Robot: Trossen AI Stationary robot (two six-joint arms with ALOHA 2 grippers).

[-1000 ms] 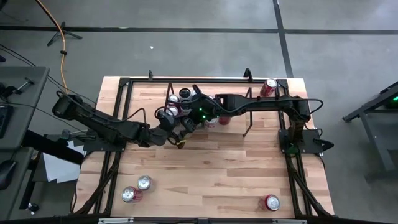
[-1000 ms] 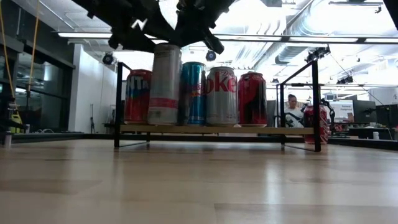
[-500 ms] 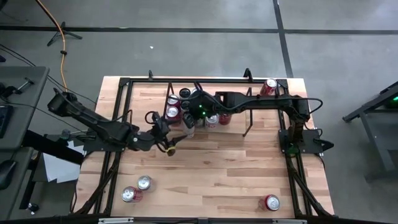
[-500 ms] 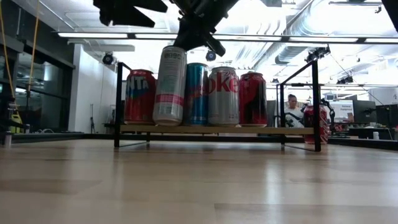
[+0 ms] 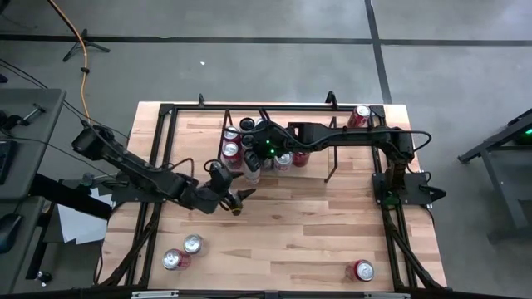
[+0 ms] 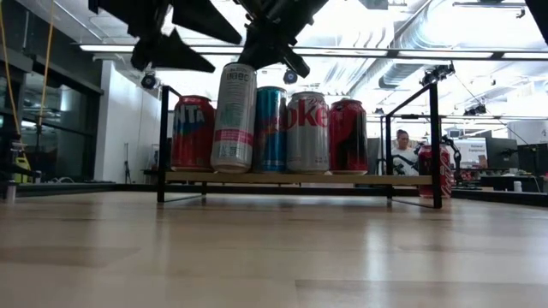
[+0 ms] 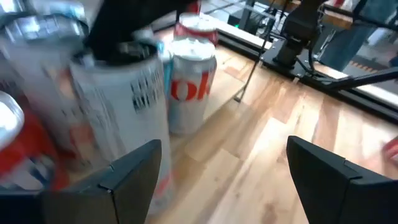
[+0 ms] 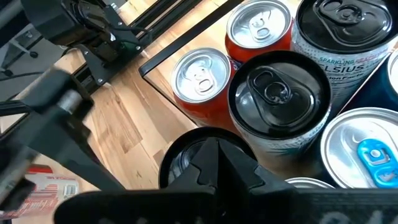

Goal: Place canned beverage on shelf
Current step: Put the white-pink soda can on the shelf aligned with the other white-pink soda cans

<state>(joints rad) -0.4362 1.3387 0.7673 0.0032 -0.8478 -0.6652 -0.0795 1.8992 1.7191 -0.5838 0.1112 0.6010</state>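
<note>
Nearest the front edge of the wooden counter [image 5: 291, 232] there are three loose cans lying around: two [image 5: 183, 252] together at the front left and a red one [image 5: 362, 270] at the front right. A bit further in, the left pincer [image 5: 238, 202] hangs over bare wood just in front of the shelf, fingers spread and nothing in them; the left arm reaches in low from the left edge.

Then the shelf [image 6: 295, 179], thin black rods with a flat top, carrying a row of upright cans: a red one [image 6: 190, 133], a teal one [image 6: 269, 128], a silver Coke-style one [image 6: 306, 133] and another red [image 6: 348, 135]. The tall silvery can [image 6: 234, 117] with a black lid stands at the front of that row, leaning a little. The right pincer [image 5: 255, 154] is clenched and pressed down on its top, with the right arm stretched across from the right side.

Farthest back, one more red can [image 5: 359, 116] sits at the right rear corner.
</note>
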